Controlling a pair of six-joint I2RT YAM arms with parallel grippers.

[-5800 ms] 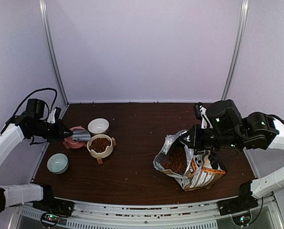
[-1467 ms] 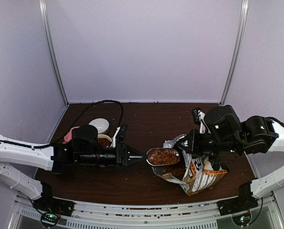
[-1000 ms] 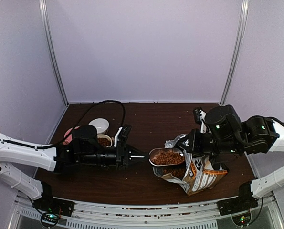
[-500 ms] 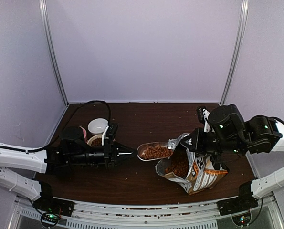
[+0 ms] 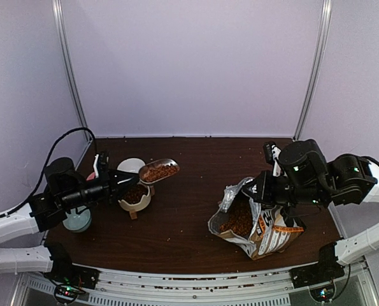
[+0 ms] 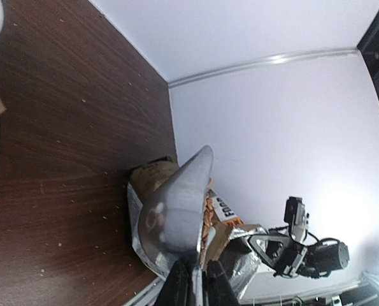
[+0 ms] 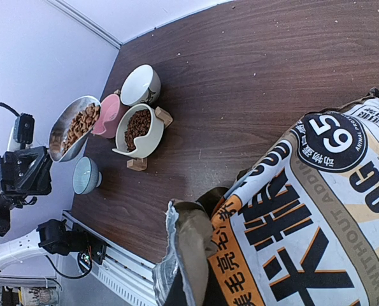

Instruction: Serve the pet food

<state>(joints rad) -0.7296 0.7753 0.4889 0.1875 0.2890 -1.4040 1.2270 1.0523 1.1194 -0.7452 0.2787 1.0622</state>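
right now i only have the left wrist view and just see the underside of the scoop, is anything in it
observer: yes, the scoop is heaped with pet food, held up in the air by the bowls.
operator: any bowl filled already
observer: the cream bowl already has pet food in it; the white bowl behind it looks empty.
operator: what's the right arm doing
observer: the right fingers pinch the rim of the bag, which stands open with food showing inside.
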